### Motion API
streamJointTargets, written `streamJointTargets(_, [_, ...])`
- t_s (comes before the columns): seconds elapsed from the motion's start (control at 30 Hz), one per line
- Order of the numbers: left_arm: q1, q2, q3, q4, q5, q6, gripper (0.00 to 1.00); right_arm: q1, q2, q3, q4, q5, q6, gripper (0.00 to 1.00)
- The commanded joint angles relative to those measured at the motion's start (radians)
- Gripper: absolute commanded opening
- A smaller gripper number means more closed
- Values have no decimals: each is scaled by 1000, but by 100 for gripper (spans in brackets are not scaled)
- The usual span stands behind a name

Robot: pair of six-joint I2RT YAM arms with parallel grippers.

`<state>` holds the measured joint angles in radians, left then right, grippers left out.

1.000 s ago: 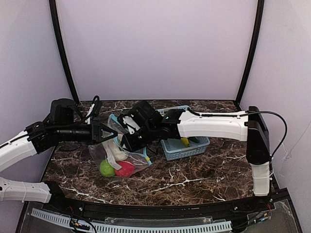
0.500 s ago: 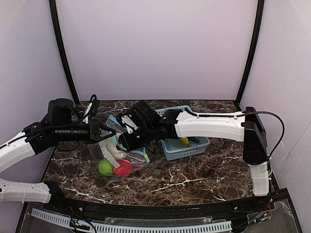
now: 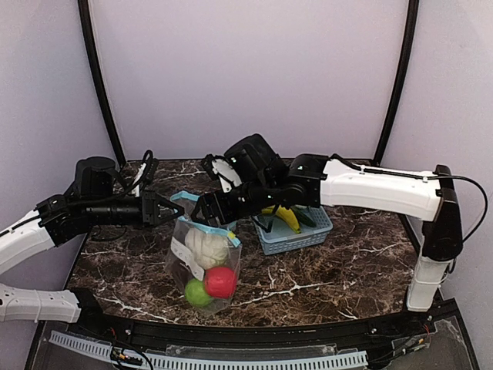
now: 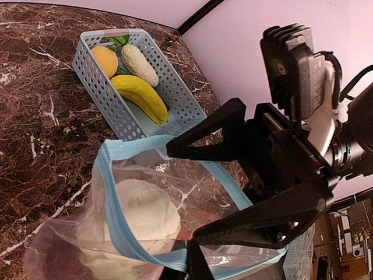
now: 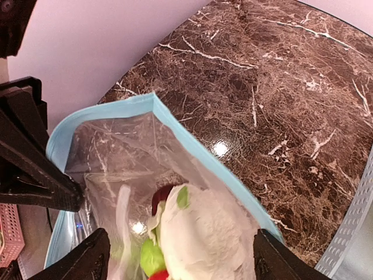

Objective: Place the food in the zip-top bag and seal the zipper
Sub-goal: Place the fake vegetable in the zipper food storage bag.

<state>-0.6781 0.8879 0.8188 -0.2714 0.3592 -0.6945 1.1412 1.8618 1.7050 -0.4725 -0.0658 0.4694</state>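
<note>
The zip-top bag [image 3: 204, 262] hangs upright over the table, its mouth held wide. My left gripper [image 3: 176, 210] is shut on the bag's teal zipper [image 4: 111, 216] at the near rim [image 4: 189, 256]. Inside lie a white cauliflower [image 5: 210, 233], a green apple [image 3: 196, 293], a red apple [image 3: 221, 282] and a dark red apple [image 5: 163, 195]. My right gripper [image 5: 183, 256] stands open just above the mouth with nothing between its fingers [image 4: 215, 137]. An orange [image 4: 105, 60], a banana [image 4: 141, 97] and a pale oblong vegetable [image 4: 140, 65] lie in the basket.
The light blue lattice basket [image 3: 308, 233] stands right of the bag, under my right forearm. Dark marble table [image 3: 331, 270] stretches to the front and right. A black frame edge [image 3: 231, 331] runs along the near side. A pink lattice piece [image 5: 11, 224] shows at the left edge.
The bag has gone from slumped on the table to hanging upright. My right gripper opened and drew back up and to the right.
</note>
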Motion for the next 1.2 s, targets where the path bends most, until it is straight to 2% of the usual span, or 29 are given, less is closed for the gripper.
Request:
streamJointTargets(0.0, [2, -11, 16, -10, -20, 8, 1, 11, -71, -33, -30, 35, -1, 85])
streamJointTargets(0.4, [3, -15, 11, -22, -20, 8, 1, 8, -172, -81, -119, 190, -3, 88])
streamJointTargets(0.73, [3, -7, 16, -22, 8, 16, 1, -40, -144, -84, -150, 171, 30, 87])
streamJointTargets(1.0, [3, 2, 28, -32, 31, 39, 1, -84, -152, -107, -115, 72, -26, 74])
streamJointTargets(1.1, [3, 9, 36, -34, 50, 49, 1, -118, -141, -118, -97, -8, -22, 68])
streamJointTargets(1.17, [3, 15, 44, -37, 60, 55, 1, -136, -123, -112, -88, -41, -26, 67])
